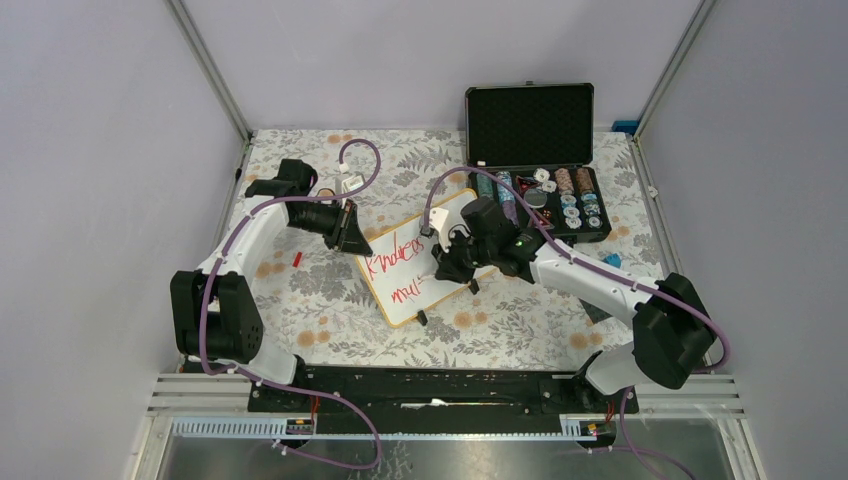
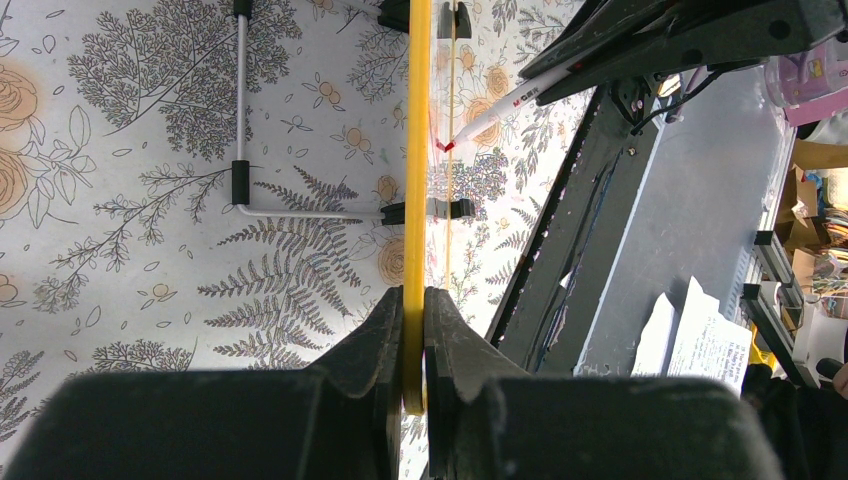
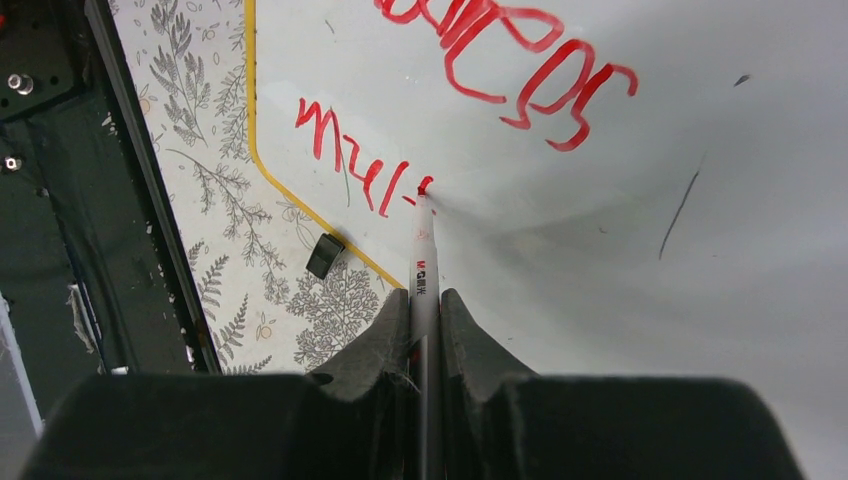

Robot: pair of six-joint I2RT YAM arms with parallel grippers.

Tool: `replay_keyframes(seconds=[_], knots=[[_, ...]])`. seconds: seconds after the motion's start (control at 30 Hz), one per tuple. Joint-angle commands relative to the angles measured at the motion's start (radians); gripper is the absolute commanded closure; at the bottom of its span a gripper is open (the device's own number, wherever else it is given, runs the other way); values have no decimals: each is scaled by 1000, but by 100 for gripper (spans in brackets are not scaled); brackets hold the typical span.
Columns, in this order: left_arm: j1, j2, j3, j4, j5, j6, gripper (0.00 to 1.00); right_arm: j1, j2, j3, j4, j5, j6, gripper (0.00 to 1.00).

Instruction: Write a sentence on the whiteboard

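Observation:
The whiteboard (image 1: pixel 405 285) lies tilted at mid-table, its white face (image 3: pixel 600 250) bearing the sentence (image 1: pixel 395 262) in red marker. The first line (image 3: pixel 510 60) fills the top; the second line (image 3: pixel 350 155) reads "mul" and a stroke. My left gripper (image 1: pixel 352 232) is shut on the board's upper-left rim, which appears edge-on as a yellow strip (image 2: pixel 417 180) between its jaws (image 2: pixel 413 315). My right gripper (image 3: pixel 424 310) is shut on a grey-white marker (image 3: pixel 421 262); the red tip (image 3: pixel 424 187) touches the board just right of the last stroke. The marker (image 2: pixel 510 105) also shows in the left wrist view.
An open black case (image 1: pixel 535 160) with poker chips stands behind the board at the right. A small red piece (image 1: pixel 297 258) lies on the floral cloth (image 1: pixel 300 300) at left. A black board foot (image 3: pixel 324 255) sits near the rim. The black base rail (image 1: pixel 430 390) runs along the near edge.

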Motion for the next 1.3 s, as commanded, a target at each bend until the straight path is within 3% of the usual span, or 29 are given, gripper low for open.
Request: replay_keyframes(seconds=[0.0,0.9,1.27], knots=[[-27,19,5,18,-45,35,100,-7,-18,-31,19,5,-12,100],[-28,15,1,17,-49,32,100,-8,-60,-26,-18,47,-37,100],[-31,13,-1,18,-47,33,100,-7,-95,16,-91,-18,-44,100]])
